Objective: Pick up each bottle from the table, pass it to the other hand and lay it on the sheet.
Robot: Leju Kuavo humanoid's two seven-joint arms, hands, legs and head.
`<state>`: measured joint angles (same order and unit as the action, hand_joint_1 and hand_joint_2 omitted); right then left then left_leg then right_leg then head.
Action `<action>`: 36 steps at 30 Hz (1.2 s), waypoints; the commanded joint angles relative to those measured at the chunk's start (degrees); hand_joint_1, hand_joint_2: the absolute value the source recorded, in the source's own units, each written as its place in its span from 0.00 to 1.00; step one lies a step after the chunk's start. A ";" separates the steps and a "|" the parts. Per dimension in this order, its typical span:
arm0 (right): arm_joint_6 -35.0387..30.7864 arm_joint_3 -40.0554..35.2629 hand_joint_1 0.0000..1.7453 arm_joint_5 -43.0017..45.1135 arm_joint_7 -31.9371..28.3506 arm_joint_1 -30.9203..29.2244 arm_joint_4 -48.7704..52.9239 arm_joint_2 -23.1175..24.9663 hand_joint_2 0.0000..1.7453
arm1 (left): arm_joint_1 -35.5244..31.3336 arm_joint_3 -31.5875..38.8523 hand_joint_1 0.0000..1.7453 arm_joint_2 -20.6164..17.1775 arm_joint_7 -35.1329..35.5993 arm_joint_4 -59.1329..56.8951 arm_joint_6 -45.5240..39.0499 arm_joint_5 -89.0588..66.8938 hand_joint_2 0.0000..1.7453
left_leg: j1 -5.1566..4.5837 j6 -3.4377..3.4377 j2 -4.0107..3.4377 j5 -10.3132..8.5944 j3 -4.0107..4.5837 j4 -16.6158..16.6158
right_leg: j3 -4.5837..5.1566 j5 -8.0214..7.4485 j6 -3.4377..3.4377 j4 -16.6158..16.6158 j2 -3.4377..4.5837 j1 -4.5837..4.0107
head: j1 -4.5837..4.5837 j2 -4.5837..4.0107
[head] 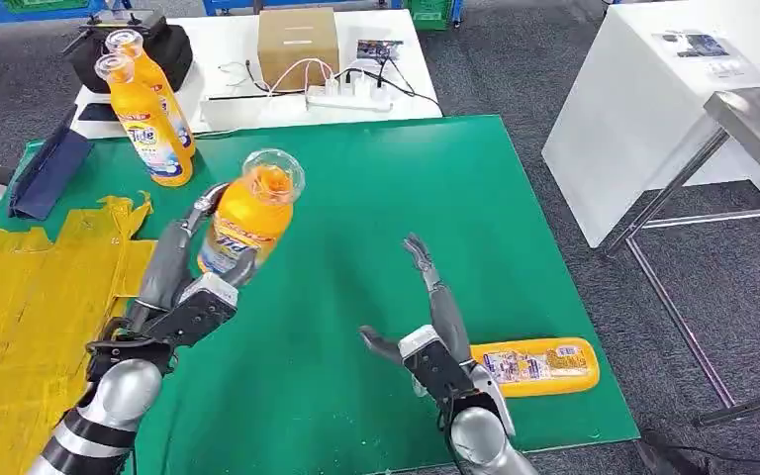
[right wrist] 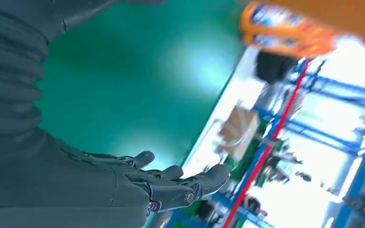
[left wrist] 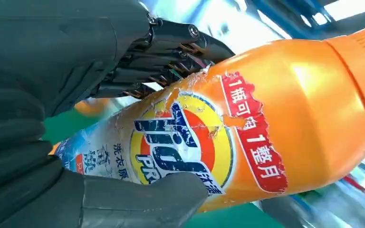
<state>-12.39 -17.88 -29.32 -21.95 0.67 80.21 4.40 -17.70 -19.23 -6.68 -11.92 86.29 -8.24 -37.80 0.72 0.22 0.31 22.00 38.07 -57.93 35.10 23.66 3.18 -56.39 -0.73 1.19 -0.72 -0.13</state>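
From the head view, the left hand (head: 183,287) grips an orange bottle (head: 247,213) above the green table (head: 356,218); the right hand (head: 430,332) is spread, holding nothing. The left wrist view shows fingers (left wrist: 171,47) and thumb clamping its label. In the right wrist view, fingers (right wrist: 185,183) extend freely.

Bare green table (head: 376,198) lies open between the left hand (head: 183,287), holding a raised bottle (head: 247,213), and the spread, empty right hand (head: 430,327). Two upright bottles (head: 153,114) crowd the far left corner beside the yellow sheet (head: 30,297). A lying bottle (head: 534,364) blocks the near right edge.
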 commanded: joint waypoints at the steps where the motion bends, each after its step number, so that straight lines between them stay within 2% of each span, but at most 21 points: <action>1: 3.08 2.30 0.00 -8.89 7.53 2.52 -1.31 -4.53 1.00 | -5.68 2.42 1.00 -7.14 13.85 -17.18 -4.06 -34.69 1.00 | -0.01 -0.01 0.01 0.06 -0.33 0.10 | -0.31 0.08 -0.14 0.07 0.01 0.00 | 0.02 0.00; 2: 3.06 2.38 0.00 -8.88 7.53 2.35 -1.64 -4.51 1.00 | -6.20 2.50 1.00 -7.00 13.61 -18.32 -4.61 -34.75 1.00 | 0.01 -0.05 0.00 0.13 -0.48 0.09 | -0.46 0.11 -0.19 0.07 0.02 -0.03 | 0.00 0.00; 7: 3.01 2.43 0.00 -8.85 7.53 2.06 -2.01 -4.41 1.00 | -6.76 2.38 1.00 -6.66 13.33 -19.22 -4.86 -34.84 1.00 | 0.03 -0.03 0.01 0.05 -0.13 0.03 | -0.09 0.05 -0.11 0.04 -0.01 -0.04 | 0.00 0.00; 8: 2.49 1.15 0.00 -12.42 9.27 1.79 -2.18 -5.56 1.00 | -7.20 1.27 1.00 -7.36 15.46 -19.35 -3.78 -37.91 1.00 | 0.02 -0.02 0.03 0.10 -0.28 0.01 | -0.25 0.11 -0.15 0.02 -0.03 -0.03 | 0.02 0.00; 10: 1.30 -0.55 0.00 -19.42 12.99 0.10 -4.30 -7.25 1.00 | -11.71 -0.44 1.00 -7.66 17.43 -26.82 -1.61 -41.94 1.00 | 0.03 -0.02 0.03 0.06 -0.21 0.02 | -0.20 0.06 -0.11 0.04 -0.01 -0.03 | 0.00 0.00; 12: 2.11 -1.19 0.00 -20.51 13.00 -0.96 -5.60 -8.74 1.00 | -16.83 -2.15 1.00 -7.39 17.13 -35.77 -1.91 -43.24 1.00 | 0.04 -0.02 0.04 0.03 -0.19 0.03 | -0.19 0.04 -0.12 0.06 -0.02 -0.04 | 0.00 0.00; 14: 3.53 -2.27 0.00 -20.78 12.50 0.53 -3.55 -10.98 1.00 | -18.81 -2.99 1.00 -7.25 17.02 -41.68 -3.18 -45.40 1.00 | 0.02 -0.03 0.12 0.00 -0.20 0.04 | -0.22 0.04 -0.12 0.05 -0.10 -0.02 | 0.00 0.00; 18: 3.61 -3.15 0.00 -31.57 23.04 0.58 -2.85 -13.96 1.00 | -15.45 -2.11 1.00 -9.28 18.57 -45.30 -6.45 -47.44 1.00 | -0.02 0.00 -0.01 0.08 -0.45 0.11 | -0.41 0.07 -0.15 0.10 0.04 0.00 | 0.00 0.00; 20: 4.44 -3.04 0.00 -32.08 24.26 1.50 -1.86 -15.04 1.00 | -13.88 -1.08 1.00 -9.64 18.37 -45.62 -7.01 -47.21 1.00 | -0.04 0.01 -0.26 0.18 -0.58 0.10 | -0.52 0.09 -0.17 0.08 0.29 0.02 | 0.00 0.00; 23: 5.68 -3.02 0.00 -33.09 27.54 5.19 1.83 -18.75 1.00 | -11.88 -0.01 1.00 -10.19 18.63 -47.38 -5.41 -47.80 1.00 | -0.05 0.01 -0.21 0.17 -0.48 0.08 | -0.40 0.10 -0.13 0.05 0.27 0.03 | 0.02 0.00; 28: 5.58 -2.38 0.00 -32.74 28.47 6.99 3.47 -20.58 1.00 | -11.58 0.58 1.00 -9.81 19.25 -48.70 -5.48 -48.13 1.00 | -0.02 -0.01 -0.03 0.23 -0.53 0.05 | -0.53 0.21 -0.14 0.07 0.13 0.01 | 0.00 0.00; 30: 5.62 -2.41 0.00 -32.67 28.53 6.90 3.57 -20.43 1.00 | -11.71 0.59 1.00 -9.74 19.26 -48.73 -5.39 -48.13 1.00 | 0.01 -0.01 -0.02 0.11 -0.22 0.02 | -0.22 0.11 -0.11 0.05 0.12 -0.01 | 0.02 0.00; 34: 5.80 -2.61 0.00 -32.73 29.51 8.06 5.01 -21.38 1.00 | -10.91 1.64 1.00 -9.19 20.13 -48.88 -5.85 -48.21 1.00 | 0.00 -0.04 -0.12 0.23 -0.45 0.02 | -0.42 0.14 -0.19 0.06 0.24 -0.02 | -0.02 0.00; 35: 5.79 -2.66 0.00 -31.98 29.51 9.53 6.91 -22.34 1.00 | -10.32 2.16 0.70 -8.85 20.25 -48.76 -6.56 -48.15 1.00 | -0.02 -0.03 -0.09 0.18 -0.42 0.07 | -0.37 0.11 -0.17 0.09 0.20 0.01 | 0.00 0.00; 36: 5.48 -2.59 0.00 -31.00 29.40 10.88 8.75 -23.10 1.00 | -9.78 2.77 0.21 -8.51 20.30 -48.28 -7.28 -47.97 1.00 | -0.04 -0.03 -0.07 0.24 -0.60 0.08 | -0.54 0.17 -0.22 0.09 0.19 0.01 | 0.00 0.00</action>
<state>-7.19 -19.23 -62.01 6.58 6.44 84.26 -14.80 -28.69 -18.34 -16.79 7.52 43.15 -14.21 -85.42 0.70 0.18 0.28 22.14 37.78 -57.93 34.89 23.72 3.12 -56.35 -0.60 1.20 -0.72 -0.13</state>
